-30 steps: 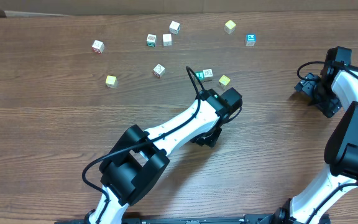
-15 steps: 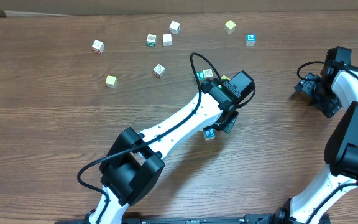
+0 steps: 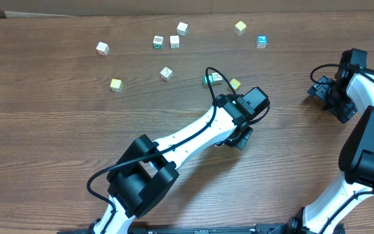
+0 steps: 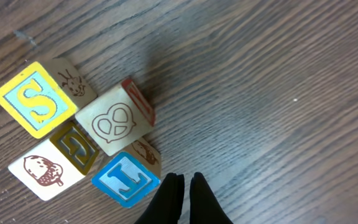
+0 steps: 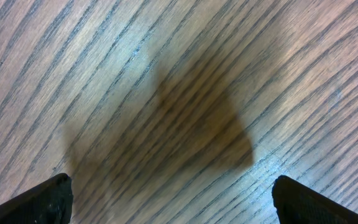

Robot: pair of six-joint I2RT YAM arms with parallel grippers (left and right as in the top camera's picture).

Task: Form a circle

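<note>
Circle (image 4: pixel 82 140) near closed left claw (image 4: pixel 186 182)

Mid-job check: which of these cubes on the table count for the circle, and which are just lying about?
Job: the circle of four clustered cubes: yellow S cube, pretzel cube, acorn cube, blue I cube; left gripper, fingers shut, beside the blue one.
Lying about: eleven loose cubes elsewhere on the table.

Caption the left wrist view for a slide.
Shut left claw beside a tight cluster of four toy cubes on the wooden table.
</note>
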